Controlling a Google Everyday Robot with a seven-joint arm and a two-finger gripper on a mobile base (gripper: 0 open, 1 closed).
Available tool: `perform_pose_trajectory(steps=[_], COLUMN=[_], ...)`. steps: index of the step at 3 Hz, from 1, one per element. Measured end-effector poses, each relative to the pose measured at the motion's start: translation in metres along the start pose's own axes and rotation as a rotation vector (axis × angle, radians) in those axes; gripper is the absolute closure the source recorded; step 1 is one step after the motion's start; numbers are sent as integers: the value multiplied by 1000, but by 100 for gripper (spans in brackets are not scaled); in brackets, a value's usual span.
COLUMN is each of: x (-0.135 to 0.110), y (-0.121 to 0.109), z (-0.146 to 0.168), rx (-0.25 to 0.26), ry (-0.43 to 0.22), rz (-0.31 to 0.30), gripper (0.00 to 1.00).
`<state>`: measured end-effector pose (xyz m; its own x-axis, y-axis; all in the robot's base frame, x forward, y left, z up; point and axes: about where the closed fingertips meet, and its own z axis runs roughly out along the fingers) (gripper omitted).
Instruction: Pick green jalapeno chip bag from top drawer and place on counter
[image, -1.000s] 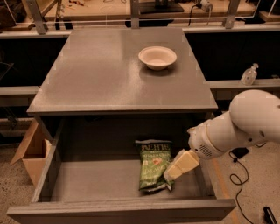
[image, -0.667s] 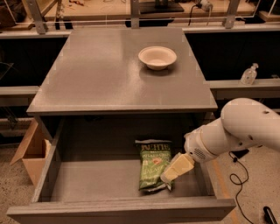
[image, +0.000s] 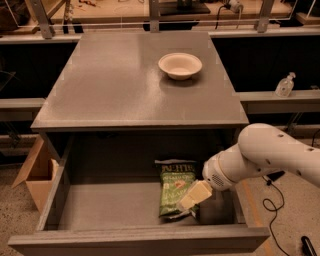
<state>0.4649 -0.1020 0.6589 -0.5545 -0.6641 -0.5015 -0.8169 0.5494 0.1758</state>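
The reach-and-grasp step is being carried out, judging by the layout. The green jalapeno chip bag (image: 175, 186) is lying flat on the floor of the open top drawer (image: 110, 212), which is standing pulled out below the front edge of the table (image: 120, 90), and the bag is nearer the front right corner. The end effector (image: 194, 196) is being positioned over the bag's lower right part, apparently touching it (whether it is released or clenched cannot be told). Nothing is being lifted yet. A firm hold on the crinkly bag is being called for next, then a lift clear of the drawer's front panel and a placement on the table, away from the white bowl (image: 180, 65) near the back right corner.
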Motion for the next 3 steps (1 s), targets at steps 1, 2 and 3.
perform_pose_trajectory(steps=[1,2,3], x=[4,13,18], y=[0,-3,-4], z=[21,35,43], rx=[-16,-20,-24], ry=[16,34,42], rz=[16,40,63], gripper=[0,0,18])
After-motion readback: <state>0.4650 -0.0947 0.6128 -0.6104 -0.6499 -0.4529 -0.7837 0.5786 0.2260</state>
